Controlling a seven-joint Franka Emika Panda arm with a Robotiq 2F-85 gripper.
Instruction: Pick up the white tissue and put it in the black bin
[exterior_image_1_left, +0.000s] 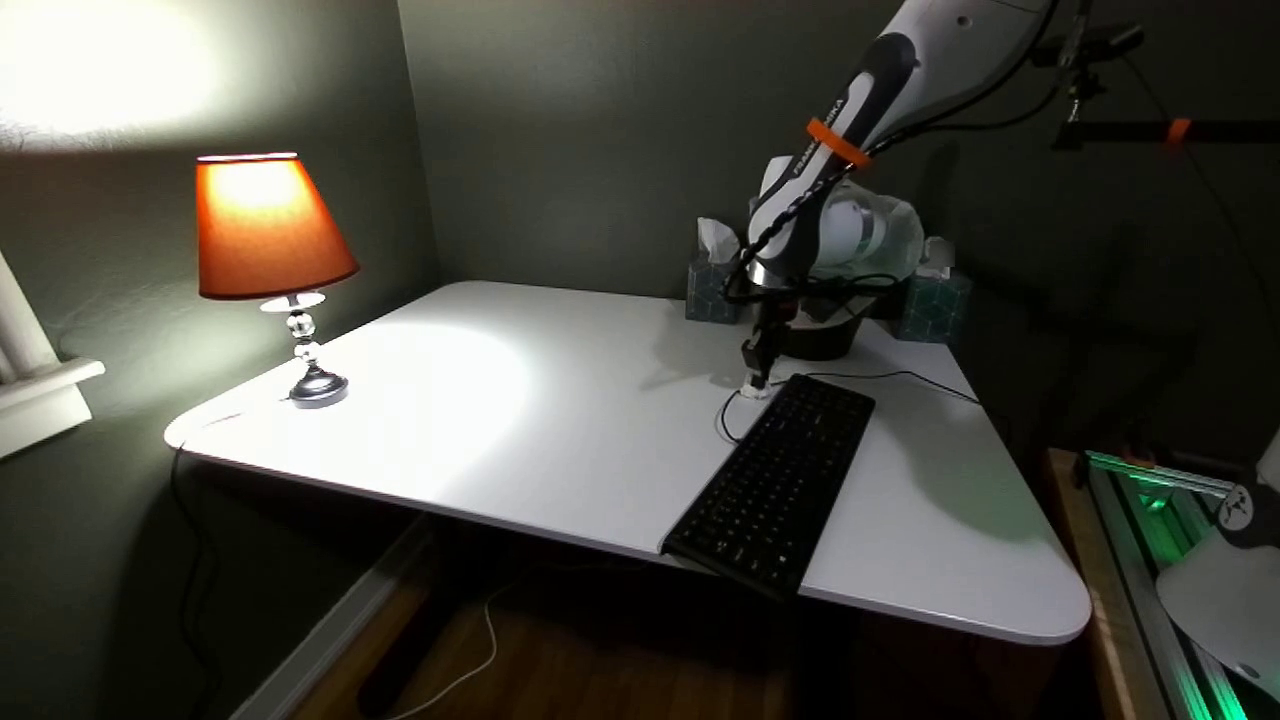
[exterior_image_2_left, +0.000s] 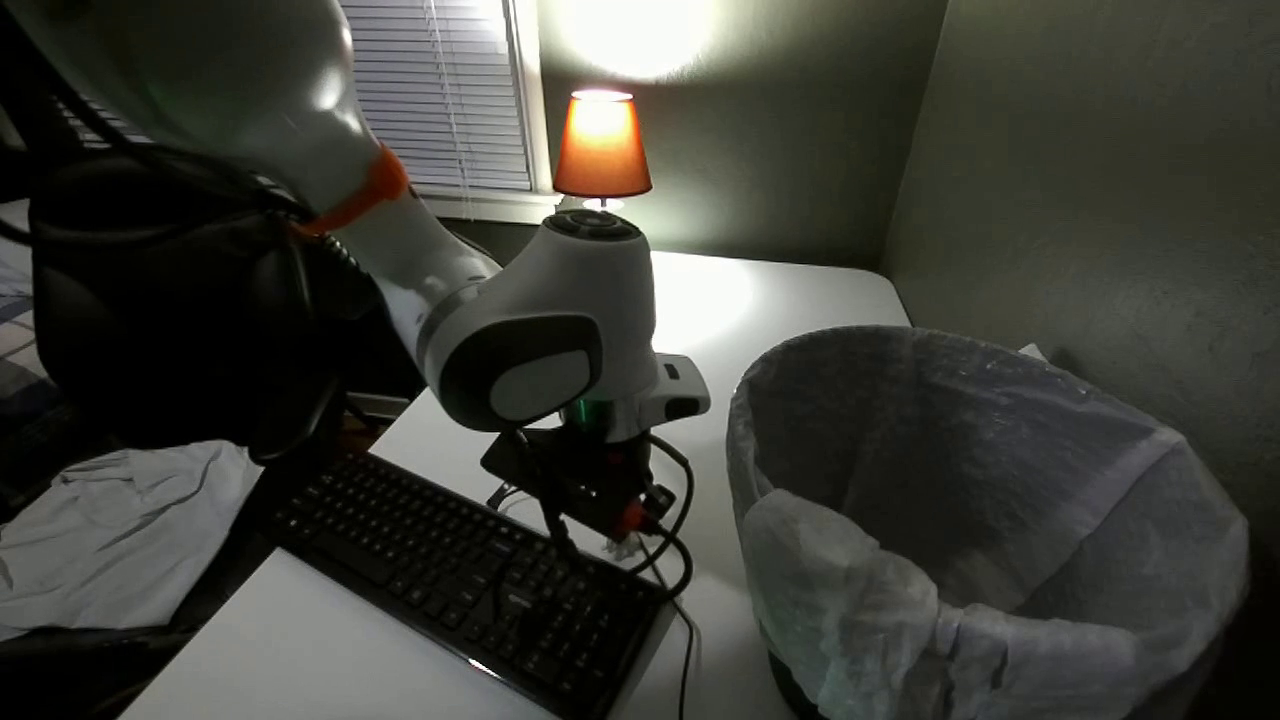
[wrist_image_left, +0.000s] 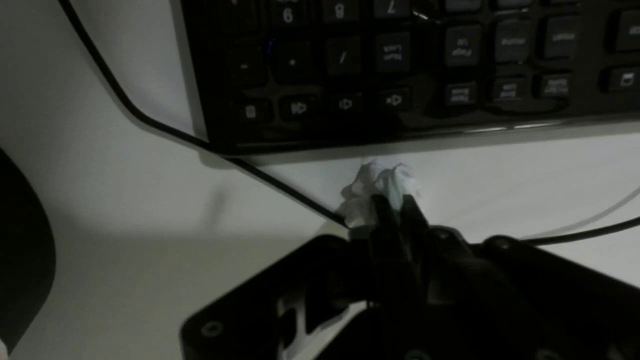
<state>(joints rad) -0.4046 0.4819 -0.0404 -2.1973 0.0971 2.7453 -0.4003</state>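
End effector (wrist_image_left: 396, 202) pinches the crumpled white tissue (wrist_image_left: 381, 183) just beside the rear edge of the black keyboard (wrist_image_left: 415, 80), presumably for transfer into the bag-lined black wastebasket (exterior_image_1_left: 822, 343) beyond the number-pad end.

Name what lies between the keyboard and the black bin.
The wrist view shows a black cable on the white tabletop between the keyboard and black bin.

We see a white tissue (wrist_image_left: 366, 181), a white-lettered black keyboard (exterior_image_1_left: 775, 480), an orange lampshade (exterior_image_1_left: 265, 230), a black bin (exterior_image_1_left: 825, 342) with a whitish bag (exterior_image_2_left: 840, 585), line-patterned teal boxes (exterior_image_1_left: 938, 308) and a black gripper (wrist_image_left: 395, 201).
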